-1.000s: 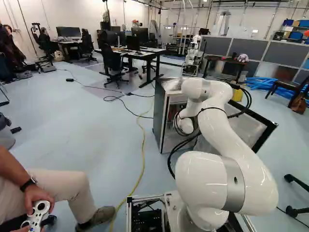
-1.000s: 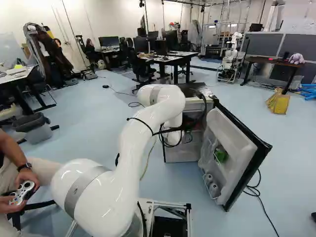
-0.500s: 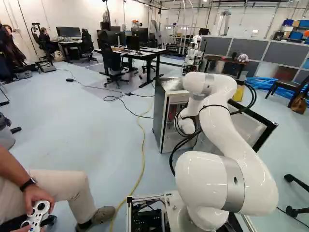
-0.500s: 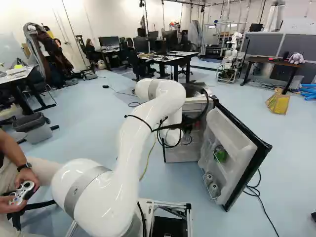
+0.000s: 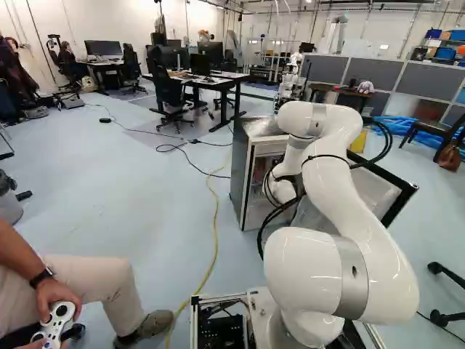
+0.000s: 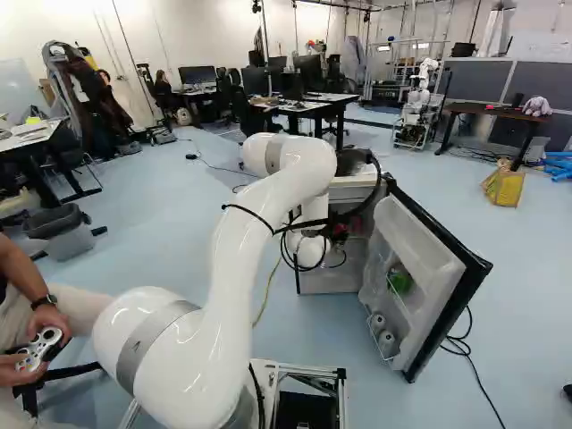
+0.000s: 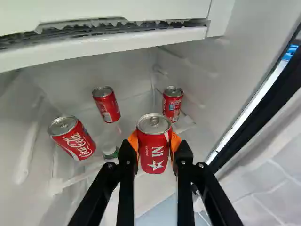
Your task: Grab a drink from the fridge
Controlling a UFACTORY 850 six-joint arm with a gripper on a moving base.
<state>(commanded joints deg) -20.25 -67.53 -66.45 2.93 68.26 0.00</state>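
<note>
Right, we have the red aluminium drink can [image 7: 154, 146] between the orange pads of the black two-finger gripper [image 7: 154, 141], inside the white-lined fridge [image 5: 242, 171]. The claw looks to be pinching it, one pad against each flank, and the can's long axis stands close to upright, across the line of our reach. That's the relation to mind: our way out runs from far to near, so we'd keep the can upright and draw it straight back. Beyond it stand a far-left red can [image 7: 107, 104] and a far-right red can [image 7: 172, 103]; the red can with white script [image 7: 74, 139] leans on the left. Above, the frosty white compartment lip [image 7: 117, 44] could catch us if we lift early, and to the right waits the open black-edged door [image 6: 424, 259].
</note>
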